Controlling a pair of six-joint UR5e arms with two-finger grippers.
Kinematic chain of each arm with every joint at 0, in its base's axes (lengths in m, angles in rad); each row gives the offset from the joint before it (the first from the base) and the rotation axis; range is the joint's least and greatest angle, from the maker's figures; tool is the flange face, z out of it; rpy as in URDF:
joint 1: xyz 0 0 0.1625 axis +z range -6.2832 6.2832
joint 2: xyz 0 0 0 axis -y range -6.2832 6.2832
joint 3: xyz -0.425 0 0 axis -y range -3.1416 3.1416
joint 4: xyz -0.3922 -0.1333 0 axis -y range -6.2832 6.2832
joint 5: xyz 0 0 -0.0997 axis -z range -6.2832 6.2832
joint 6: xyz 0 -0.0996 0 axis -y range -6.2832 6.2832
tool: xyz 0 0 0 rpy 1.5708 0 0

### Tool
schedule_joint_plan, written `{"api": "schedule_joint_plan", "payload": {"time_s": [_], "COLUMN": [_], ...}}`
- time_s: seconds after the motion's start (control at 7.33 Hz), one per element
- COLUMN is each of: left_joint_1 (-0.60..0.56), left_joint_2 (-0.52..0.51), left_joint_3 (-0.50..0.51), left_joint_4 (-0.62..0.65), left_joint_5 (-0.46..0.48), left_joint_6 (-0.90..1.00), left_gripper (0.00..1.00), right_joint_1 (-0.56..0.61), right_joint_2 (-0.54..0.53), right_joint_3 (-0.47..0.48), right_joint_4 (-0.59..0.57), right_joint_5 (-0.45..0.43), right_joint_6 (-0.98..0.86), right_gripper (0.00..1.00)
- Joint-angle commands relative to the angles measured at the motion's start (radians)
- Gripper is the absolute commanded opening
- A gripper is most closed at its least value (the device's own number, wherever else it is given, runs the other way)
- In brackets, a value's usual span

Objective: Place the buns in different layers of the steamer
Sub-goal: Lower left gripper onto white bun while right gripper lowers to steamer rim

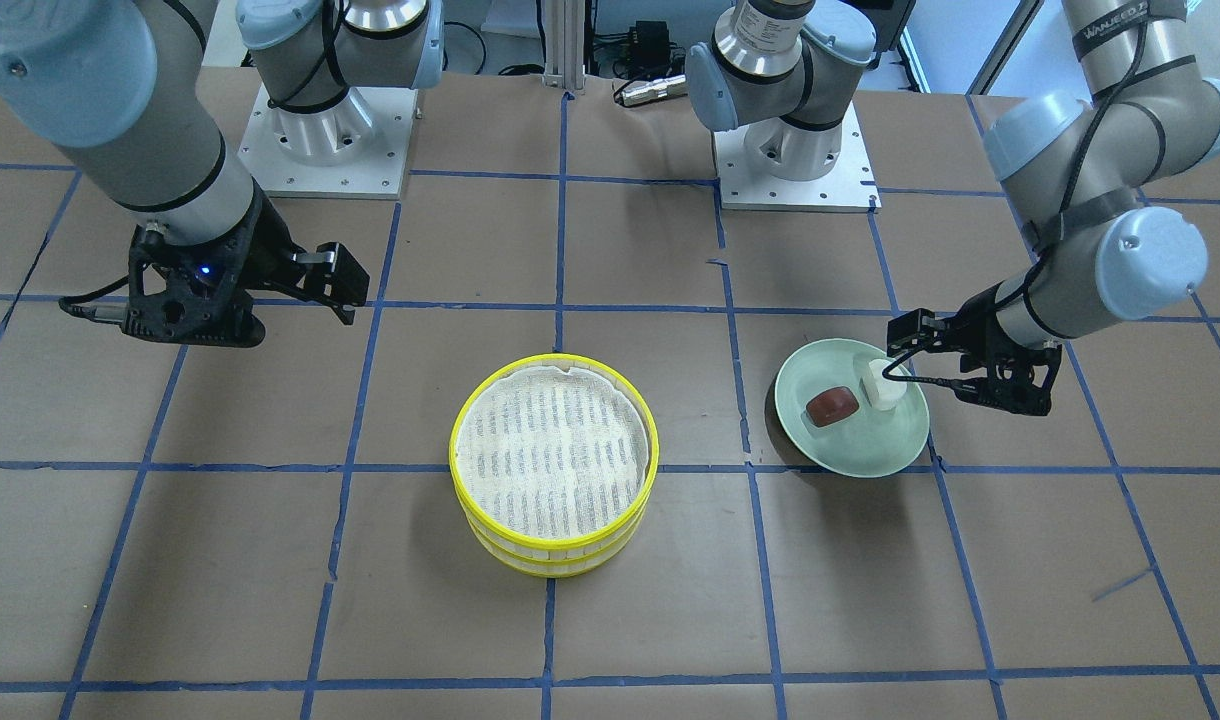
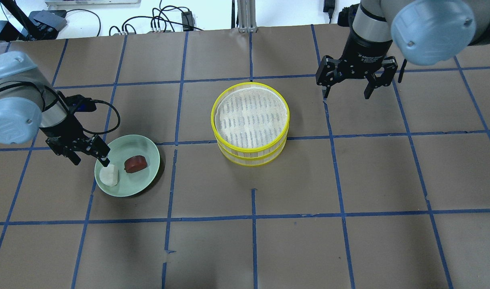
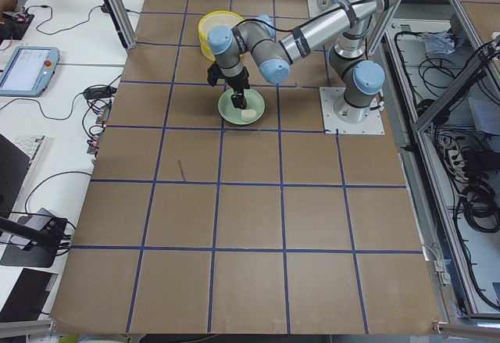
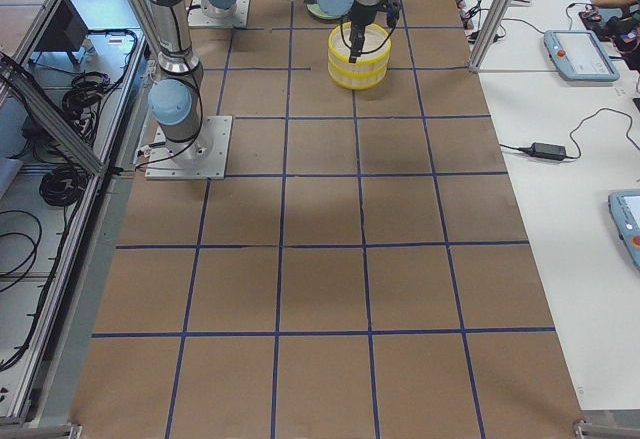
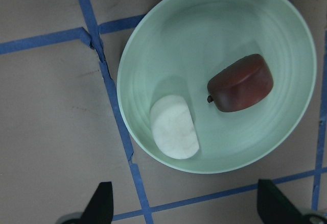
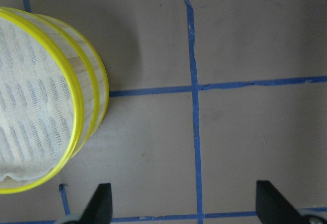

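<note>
Yellow rims ring the steamer (image 2: 251, 157), whose lower floor is hidden.

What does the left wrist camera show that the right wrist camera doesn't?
Left wrist only: the pale green round plate holding the small white bun and the reddish-brown bun. Right wrist only: the stacked yellow-rimmed round steamer. Both: brown paper-covered table with blue tape lines; left end effector and right end effector, each open.

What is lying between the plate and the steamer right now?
Nothing. In the overhead view, only bare table crossed by blue tape lies between the plate and the steamer.
</note>
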Motion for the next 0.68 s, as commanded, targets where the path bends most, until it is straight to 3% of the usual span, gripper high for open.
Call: {"api": "schedule_joint_plan", "payload": {"time_s": [0.0,0.27,0.55], "left_joint_1": [0.001,0.001,0.001], "left_joint_2": [-0.034,-0.033,-0.034], "left_joint_3": [-0.063,-0.072,-0.072], "left_joint_4": [0.094,0.116,0.122], "left_joint_5": [0.003,0.003,-0.001], "left_joint_6": [-0.007,-0.010,-0.010], "left_gripper": [0.98,0.95,0.82], "right_joint_1": [0.088,0.134,0.168], "right_joint_2": [0.086,0.148,0.192], "right_joint_3": [0.001,0.004,0.047], "right_joint_4": [-0.179,-0.234,-0.363], "right_joint_5": [0.000,-0.012,-0.019], "right_joint_6": [0.064,0.152,0.158], "right_gripper": [1.00,1.00,1.00]}}
